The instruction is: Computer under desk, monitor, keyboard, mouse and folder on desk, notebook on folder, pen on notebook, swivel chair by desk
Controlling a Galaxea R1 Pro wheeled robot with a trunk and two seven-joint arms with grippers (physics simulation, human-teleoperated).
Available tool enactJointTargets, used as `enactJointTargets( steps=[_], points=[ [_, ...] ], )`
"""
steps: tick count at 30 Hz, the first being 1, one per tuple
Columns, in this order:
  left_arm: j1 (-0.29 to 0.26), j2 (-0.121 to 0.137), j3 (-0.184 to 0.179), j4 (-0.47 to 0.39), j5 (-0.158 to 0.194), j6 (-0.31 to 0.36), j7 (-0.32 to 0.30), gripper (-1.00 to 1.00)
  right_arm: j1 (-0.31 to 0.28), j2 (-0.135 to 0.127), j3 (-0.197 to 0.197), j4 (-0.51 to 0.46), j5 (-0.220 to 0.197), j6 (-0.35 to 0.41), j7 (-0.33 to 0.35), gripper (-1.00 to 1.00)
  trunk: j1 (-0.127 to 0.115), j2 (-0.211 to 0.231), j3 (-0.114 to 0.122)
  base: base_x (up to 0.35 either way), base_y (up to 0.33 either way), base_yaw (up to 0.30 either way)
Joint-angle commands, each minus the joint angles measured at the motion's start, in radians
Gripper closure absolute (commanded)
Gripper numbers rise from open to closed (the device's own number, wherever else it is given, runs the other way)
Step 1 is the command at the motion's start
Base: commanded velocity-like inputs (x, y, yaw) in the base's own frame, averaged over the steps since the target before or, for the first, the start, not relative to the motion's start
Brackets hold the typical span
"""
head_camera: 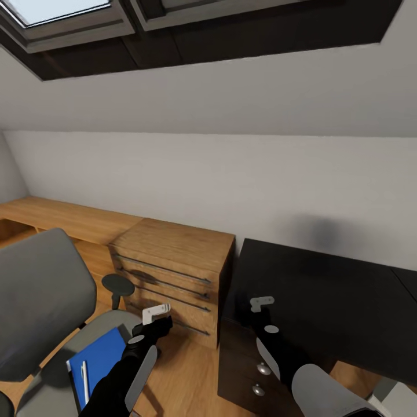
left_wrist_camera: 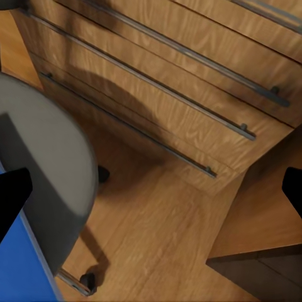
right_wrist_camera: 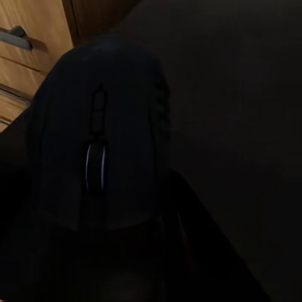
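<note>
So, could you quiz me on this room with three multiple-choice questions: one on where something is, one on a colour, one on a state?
1. Where does the blue folder lie?
A. on the desk
B. on the swivel chair's seat
C. on the floor

2. What colour is the desk top?
A. white
B. light wood
C. black

3. How does the left gripper stand?
A. open, holding nothing
B. shut on the folder
C. shut on a drawer handle

Answers:
1. B: the head view shows the blue folder flat on the seat of the swivel chair.
2. C: the desk has a dark black top, beside the wooden drawer unit.
3. A: the left gripper has its fingertips wide apart in its wrist view, with nothing held between them.
</note>
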Motion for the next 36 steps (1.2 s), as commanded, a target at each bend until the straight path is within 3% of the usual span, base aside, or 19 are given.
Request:
enactJointTargets(
  steps=[1,11,22,36],
  points=[
    [-0.001,0.000,-0.003,-0.001,0.010,0.003,0.009,-1.00,-0.001,-0.001,0.008,0.001,-0.013,-0.004,-0.007,1.00,0.004,-0.008,-0.004,0.000,0.000,0.000],
    [0.000,-0.001,-0.004,0.000,0.010,0.003,0.009,-1.00,-0.001,-0.001,0.008,0.000,-0.013,-0.005,-0.007,1.00,0.042,-0.078,-0.036,0.000,0.000,0.000],
    [-0.001,-0.001,-0.005,0.003,0.010,0.003,0.004,-1.00,-0.001,-0.001,0.008,-0.001,-0.013,-0.005,-0.007,1.00,0.042,-0.078,-0.036,0.006,0.000,0.000],
    [0.000,0.000,-0.006,0.004,0.010,0.004,0.001,-1.00,-0.001,-0.001,0.008,-0.001,-0.013,-0.005,-0.007,1.00,0.042,-0.078,-0.036,0.135,-0.033,0.000]
  ],
)
